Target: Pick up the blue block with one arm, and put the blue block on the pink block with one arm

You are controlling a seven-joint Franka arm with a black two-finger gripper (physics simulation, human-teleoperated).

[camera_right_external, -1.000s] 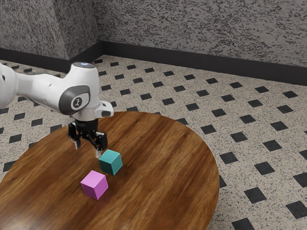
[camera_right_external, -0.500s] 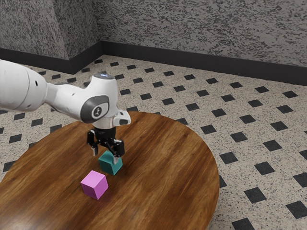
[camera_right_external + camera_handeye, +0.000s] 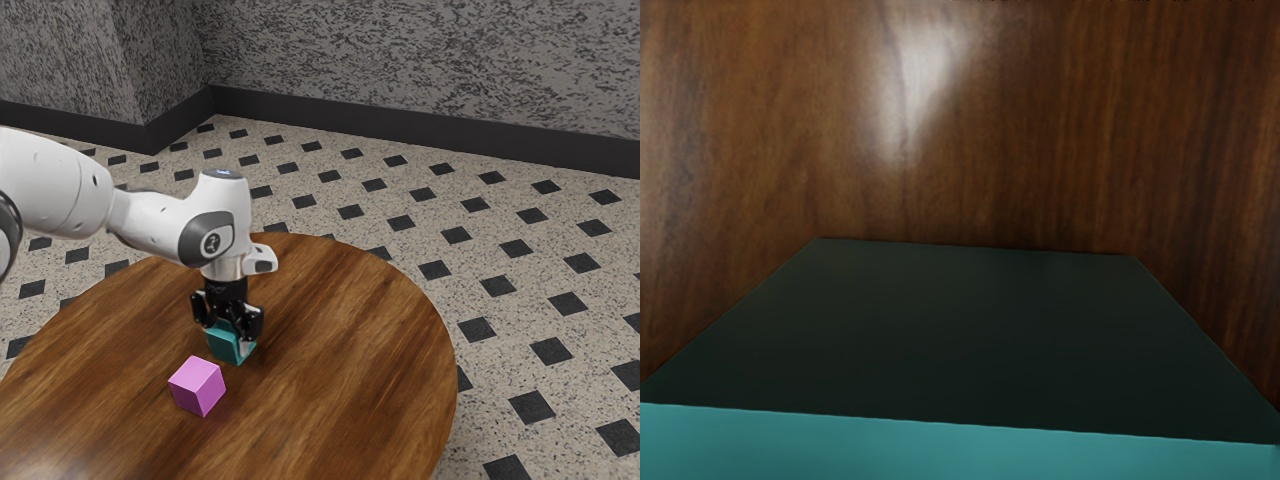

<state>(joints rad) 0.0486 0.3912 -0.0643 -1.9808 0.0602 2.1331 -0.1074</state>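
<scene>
A: Position of blue block (image 3: 236, 349)?
B: Flat on round wooden table (image 3: 350, 320), left of centre; just far-right of pink block (image 3: 196, 385), not touching it.
A: Heading, long axis?
B: Cube, sides equal, so no long axis. One vertical edge turned toward near side.
A: State of gripper (image 3: 228, 326)?
B: Pointing straight down, spread wide, astride upper part of cube. Contact not discernible, nothing lifted.
A: Wrist view?
B: Shadowed side of blue block (image 3: 960, 340) directly under hand, teal strip of its top along one edge, wood grain of table (image 3: 1040, 130) beyond
</scene>
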